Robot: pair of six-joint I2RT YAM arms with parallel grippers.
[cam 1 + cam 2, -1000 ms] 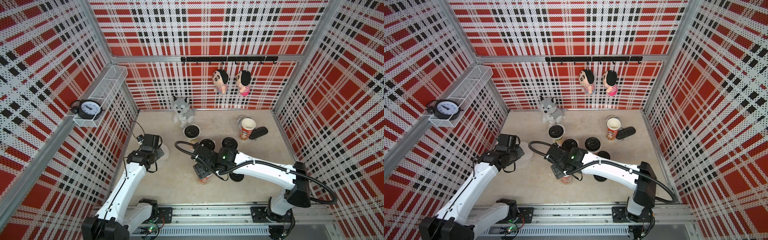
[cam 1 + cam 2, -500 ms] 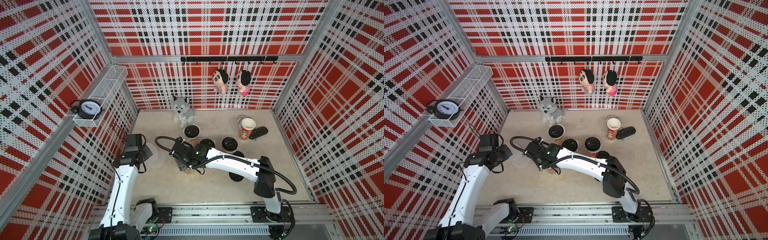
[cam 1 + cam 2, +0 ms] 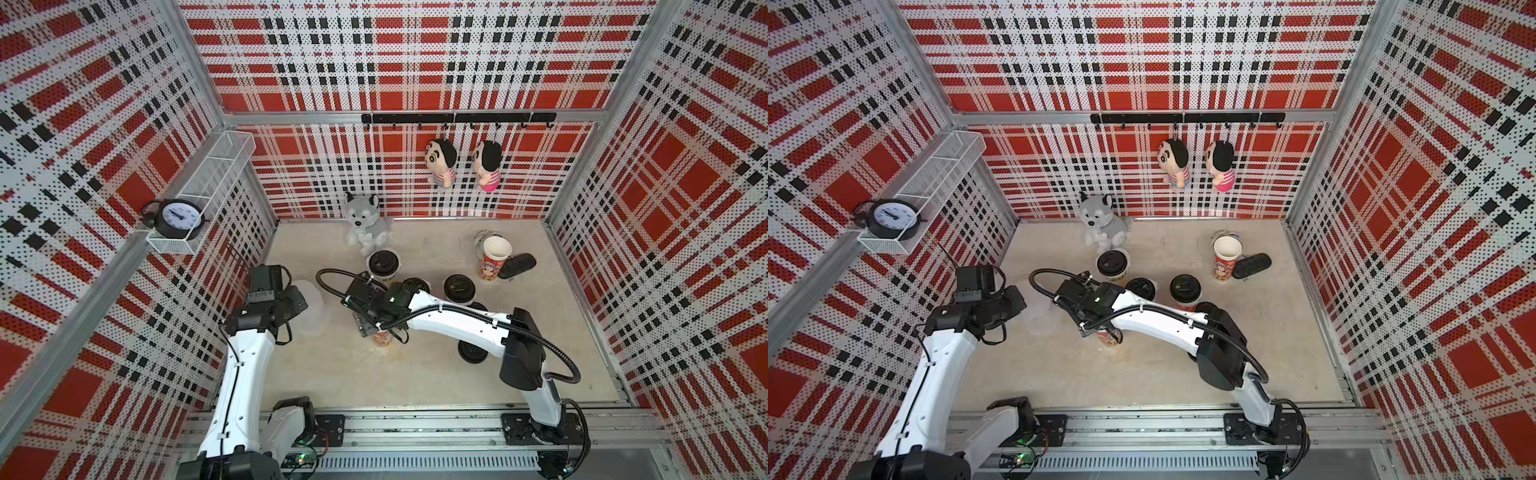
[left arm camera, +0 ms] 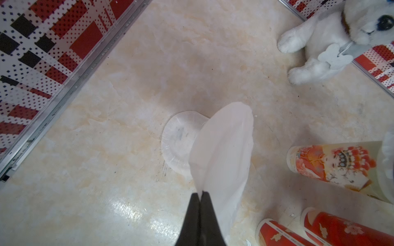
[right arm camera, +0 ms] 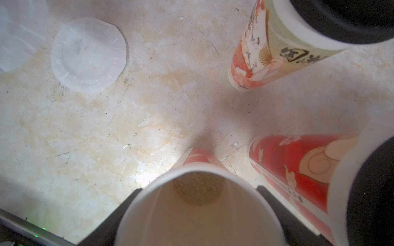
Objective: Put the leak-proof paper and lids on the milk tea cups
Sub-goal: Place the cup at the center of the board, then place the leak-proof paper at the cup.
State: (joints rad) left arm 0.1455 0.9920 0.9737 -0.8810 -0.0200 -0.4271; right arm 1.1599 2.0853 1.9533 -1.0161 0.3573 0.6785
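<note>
Supervisor: What have your pincers got?

Operator: My left pincer (image 4: 200,194) is closed tight on the edge of one sheet of leak-proof paper (image 4: 223,153), which hangs folded from the tips. Beyond it I see a second sheet (image 4: 179,138) lying flat on the table (image 4: 106,170), partly hidden by the hanging one. My right pincer (image 5: 197,188) stands wide, one finger on each side of an open cup (image 5: 198,219). That cup is upright on the table, white inside with a brownish bottom. Whether the fingers press its wall or only stand beside it, I cannot tell.

Supervisor: And further out?

Operator: I take a top view as my dial, centred on the open cup, with twelve at the back wall. The left pincer and its sheet are between nine and ten o'clock, near but apart. At twelve stands the cream cup (image 3: 384,266) with a black lid on. At one is the middle lidded cup (image 3: 417,284), half hidden by my right arm, and at two the outer lidded cup (image 3: 458,287). Further out at two, well apart, is the far open cup (image 3: 494,257), red print outside, with a dark oblong thing (image 3: 517,266) just beside it; I can't make out what that is. A loose black lid (image 3: 471,353) lies at three, partly under my right arm. The husky plush (image 3: 368,224) sits at twelve against the back wall.
</note>
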